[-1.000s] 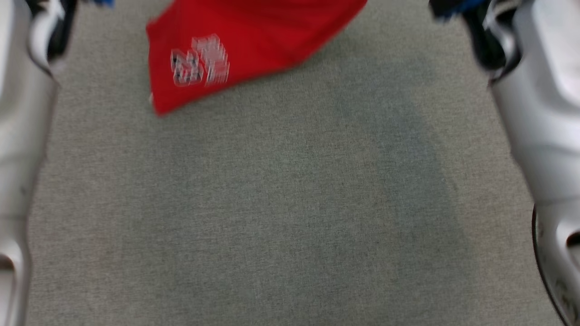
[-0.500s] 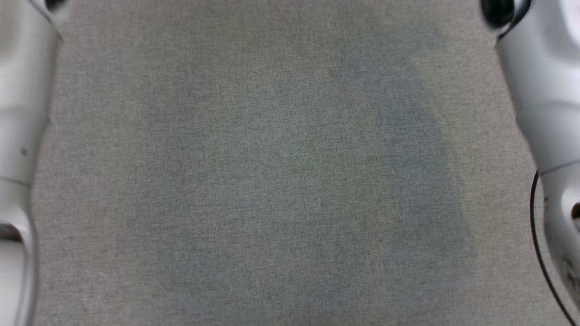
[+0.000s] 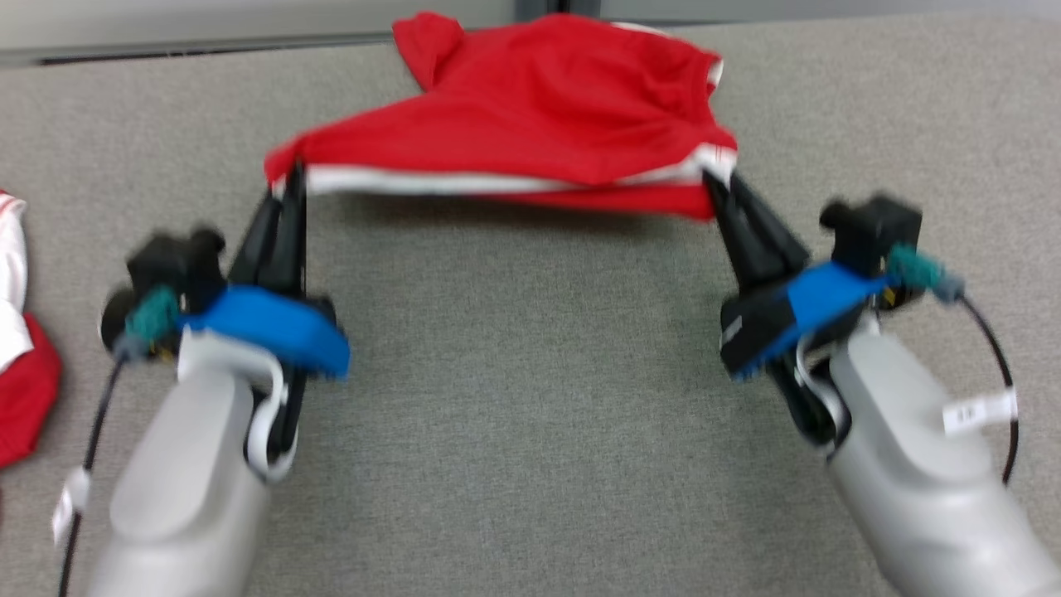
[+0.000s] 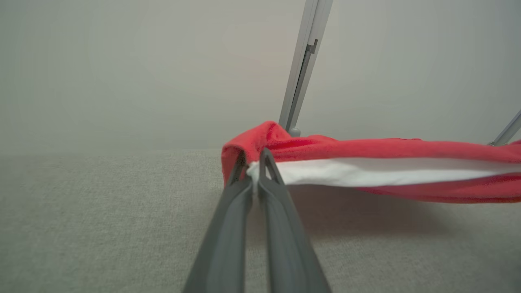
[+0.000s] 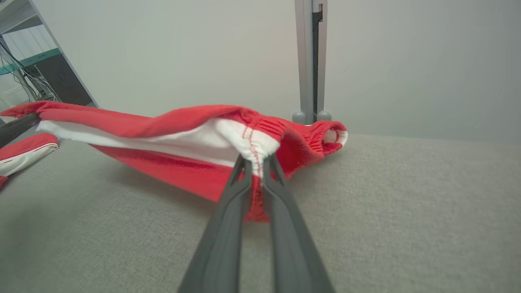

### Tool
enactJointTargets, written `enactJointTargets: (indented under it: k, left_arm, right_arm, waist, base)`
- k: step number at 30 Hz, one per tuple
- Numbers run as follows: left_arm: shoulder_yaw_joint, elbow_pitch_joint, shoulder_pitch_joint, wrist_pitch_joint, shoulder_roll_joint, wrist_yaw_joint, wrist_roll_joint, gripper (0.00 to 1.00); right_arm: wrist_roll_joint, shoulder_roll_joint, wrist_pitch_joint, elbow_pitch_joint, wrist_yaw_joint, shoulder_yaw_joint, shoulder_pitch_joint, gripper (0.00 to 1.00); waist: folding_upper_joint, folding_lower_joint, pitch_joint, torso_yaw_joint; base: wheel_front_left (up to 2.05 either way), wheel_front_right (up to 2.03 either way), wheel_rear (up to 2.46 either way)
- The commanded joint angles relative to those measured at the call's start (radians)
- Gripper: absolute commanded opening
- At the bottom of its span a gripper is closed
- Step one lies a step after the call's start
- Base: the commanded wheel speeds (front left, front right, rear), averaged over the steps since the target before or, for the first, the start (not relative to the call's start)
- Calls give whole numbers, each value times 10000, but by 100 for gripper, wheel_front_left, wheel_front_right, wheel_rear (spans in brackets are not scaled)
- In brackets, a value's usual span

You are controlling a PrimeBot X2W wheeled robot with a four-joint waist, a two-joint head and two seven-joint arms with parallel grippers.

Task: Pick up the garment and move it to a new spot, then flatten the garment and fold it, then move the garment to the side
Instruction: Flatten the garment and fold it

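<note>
Where the grey metal post [image 5: 310, 61] rises at the far edge of the table [image 3: 530, 398], the stock reads as follows.

Item 1, garment [image 3: 530, 124]: red knit cloth with a white band along one edge and a gathered, ribbed waistband stitched in red. It lies just in front of the post's foot. The far part is bunched in soft folds on the table close to the foot. The near edge is drawn out into a long taut line and lifted clear of the surface, with a shadow beneath.

Item 2, left gripper [image 3: 286, 178]: two long, dark, tapering fingers, smooth and matt. They are pinched narrow on the white-banded corner of the garment to the left of the post.

Item 3, right gripper [image 3: 717, 182]: same make. Its fingers are closed tight on the gathered elastic corner to the right of the post.

Item 4, table: flat, covered in grey woven fabric of fine, even grain.

Item 5, post: a straight, square-edged upright with a dark slot down its face and rounded feet, backed by a plain pale wall [image 4: 122, 73].

Item 6, second cloth [image 3: 16, 373]: red and white, lying on the table far to the left of the post, well apart from the garment. The head view shows only part of it.

Item 7, blue collars [image 3: 273, 327]: glossy, curved, one behind each gripper, on pale rounded forearms.
</note>
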Motion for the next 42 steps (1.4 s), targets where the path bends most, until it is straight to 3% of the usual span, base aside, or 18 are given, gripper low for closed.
enactJointTargets:
  k: [1, 12, 23, 31, 42]
  left_arm:
    - [346, -465, 1031, -46, -53, 98, 189, 0]
    - [1139, -2601, 5864, -48, -725, 265, 998, 0]
    - [1333, -3415, 7526, -48, -788, 208, 1258, 0]
    - [1094, -3217, 6511, 169, -325, -46, 1610, 0]
    - [442, -2543, 2092, 1483, 1192, -589, 2474, 0]
  right_arm:
    - [230, -195, -37, -557, 2, -71, 1021, 0]
    - [482, -555, 14, -3226, 2, -381, 6008, 0]
    - [-217, -325, 1372, -5644, 2, -1109, 8596, 0]
    - [-395, 174, 1653, -5911, 2, -1603, 8137, 0]
    - [-833, 916, 1079, -4793, 0, -1781, 5488, 0]
  waist:
    - [0, 2, -381, -85]
    - [0, 2, -1743, -8]
    - [0, 2, -2124, -24]
    - [0, 2, -2031, -263]
    - [0, 2, -355, -1360]
  base:
    - [0, 0, 0]
    - [0, 0, 0]
    - [0, 0, 0]
    - [0, 0, 0]
    - [0, 0, 0]
